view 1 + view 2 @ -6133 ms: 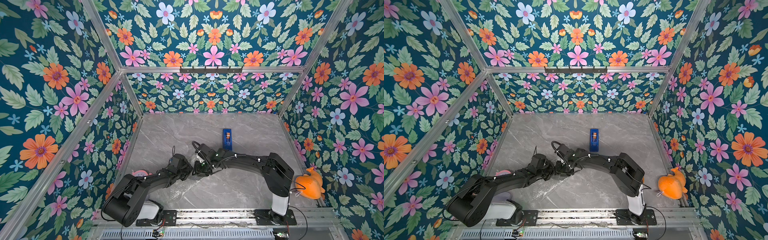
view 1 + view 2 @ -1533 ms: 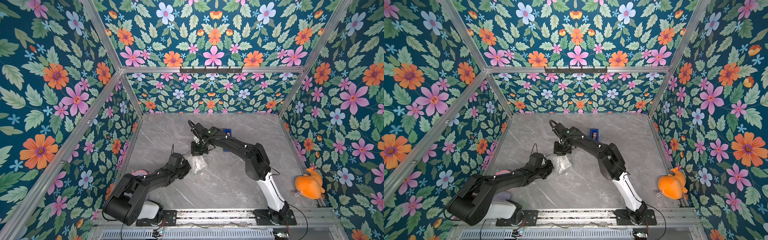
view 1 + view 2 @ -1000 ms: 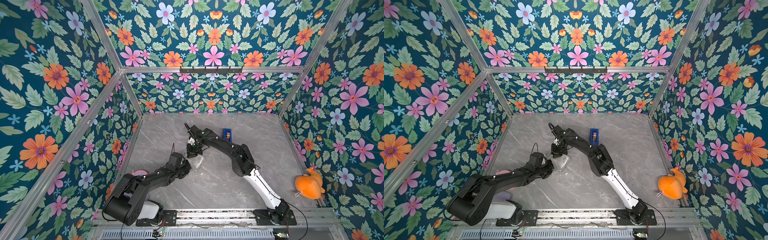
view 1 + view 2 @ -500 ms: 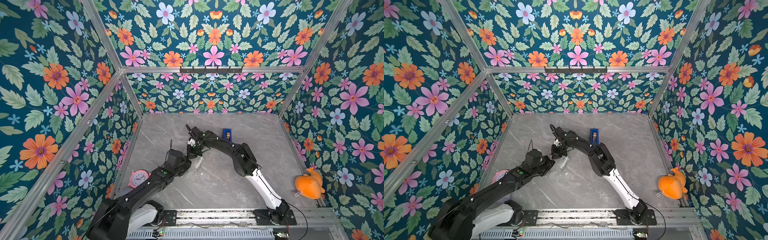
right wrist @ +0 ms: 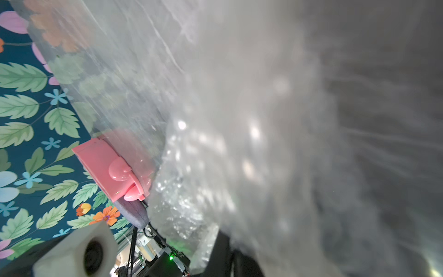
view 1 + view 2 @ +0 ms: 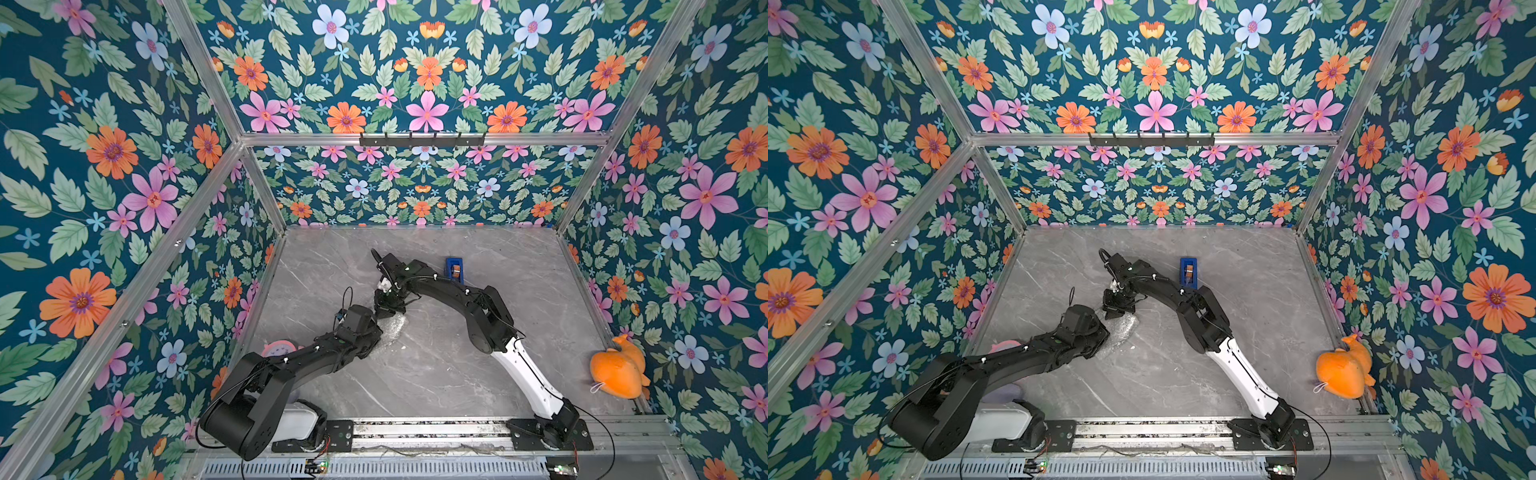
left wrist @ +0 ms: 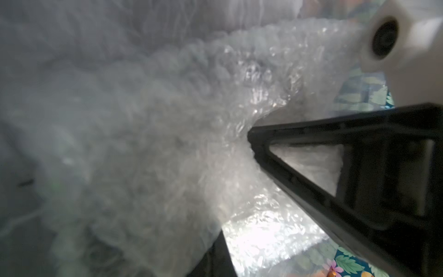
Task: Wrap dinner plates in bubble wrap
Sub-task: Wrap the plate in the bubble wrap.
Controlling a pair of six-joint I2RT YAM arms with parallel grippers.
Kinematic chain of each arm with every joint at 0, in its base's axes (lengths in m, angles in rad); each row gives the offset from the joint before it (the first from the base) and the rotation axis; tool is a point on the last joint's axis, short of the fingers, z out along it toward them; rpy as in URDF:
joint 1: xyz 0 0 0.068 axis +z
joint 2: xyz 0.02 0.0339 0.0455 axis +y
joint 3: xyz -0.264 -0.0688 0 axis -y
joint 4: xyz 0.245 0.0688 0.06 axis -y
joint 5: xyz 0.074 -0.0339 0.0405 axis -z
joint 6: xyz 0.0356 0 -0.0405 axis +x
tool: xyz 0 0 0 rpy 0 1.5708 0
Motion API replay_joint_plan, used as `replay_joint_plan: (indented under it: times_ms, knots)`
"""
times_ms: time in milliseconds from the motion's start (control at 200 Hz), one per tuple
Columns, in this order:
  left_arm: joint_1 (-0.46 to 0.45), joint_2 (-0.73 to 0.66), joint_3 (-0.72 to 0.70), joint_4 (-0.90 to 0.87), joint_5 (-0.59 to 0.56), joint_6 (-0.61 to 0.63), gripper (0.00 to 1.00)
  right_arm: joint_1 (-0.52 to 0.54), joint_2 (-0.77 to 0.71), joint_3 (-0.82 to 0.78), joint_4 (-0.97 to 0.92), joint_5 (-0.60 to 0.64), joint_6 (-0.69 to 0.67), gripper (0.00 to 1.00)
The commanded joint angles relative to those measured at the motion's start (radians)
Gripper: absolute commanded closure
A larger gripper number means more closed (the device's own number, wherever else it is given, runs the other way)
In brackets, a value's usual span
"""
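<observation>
Our left hand (image 6: 375,332) and right hand (image 6: 388,308) both clench the bubble wrap (image 6: 394,327); we should pull apart gently, spreading it flat.

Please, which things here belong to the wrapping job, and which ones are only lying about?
Job:
- bubble wrap, bunched on the table
- left gripper and right gripper, both shut on the wrap
- no plate is visible

Lying about:
- blue tape dispenser, untouched
- pink clock
- orange plush toy
</observation>
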Motion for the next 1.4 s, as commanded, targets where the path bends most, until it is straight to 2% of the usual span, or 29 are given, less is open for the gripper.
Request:
replay_joint_plan:
  times_ms: [0, 55, 115, 175, 305, 380, 560, 800, 910, 1105, 1170, 1250, 1395]
  knots:
    - [0.01, -0.003, -0.034, -0.078, -0.044, -0.017, 1.0, -0.003, -0.01, 0.02, -0.108, 0.067, -0.002, 0.98]
    - [0.011, -0.006, -0.041, -0.071, -0.039, -0.012, 1.0, -0.005, -0.013, 0.039, -0.127, 0.069, -0.004, 0.94]
    - [0.015, -0.002, -0.042, -0.067, -0.027, -0.001, 1.0, -0.006, -0.021, 0.072, -0.156, 0.085, -0.022, 0.82]
    - [0.016, 0.001, -0.04, -0.065, -0.014, 0.011, 1.0, -0.006, -0.045, 0.094, -0.167, 0.109, -0.042, 0.75]
    - [0.016, 0.004, -0.036, -0.069, 0.007, 0.034, 1.0, -0.017, -0.089, 0.104, -0.128, 0.122, -0.074, 0.68]
    - [0.016, 0.015, -0.031, -0.066, 0.025, 0.046, 1.0, -0.03, -0.064, 0.128, -0.122, 0.107, -0.076, 0.69]
    - [0.016, 0.032, -0.022, -0.065, 0.046, 0.065, 1.0, -0.041, 0.086, 0.266, -0.141, 0.057, -0.079, 0.83]
    - [0.022, 0.024, -0.017, -0.097, 0.048, 0.084, 1.0, -0.049, 0.13, 0.257, -0.116, 0.079, -0.072, 0.86]
    - [0.036, 0.012, -0.007, -0.136, 0.029, 0.098, 1.0, -0.049, 0.036, 0.06, -0.08, 0.143, -0.055, 0.89]
    - [0.039, 0.043, 0.078, -0.248, -0.01, 0.178, 1.0, -0.041, -0.264, -0.522, 0.18, 0.208, 0.076, 0.93]
    - [0.039, 0.056, 0.11, -0.273, -0.007, 0.213, 0.97, -0.023, -0.358, -0.685, 0.286, 0.214, 0.14, 0.93]
    - [0.034, 0.072, 0.145, -0.283, 0.017, 0.261, 0.93, 0.012, -0.425, -0.785, 0.336, 0.231, 0.189, 0.94]
    - [0.033, 0.074, 0.184, -0.331, 0.025, 0.345, 0.88, 0.036, -0.518, -0.855, 0.306, 0.296, 0.238, 0.94]
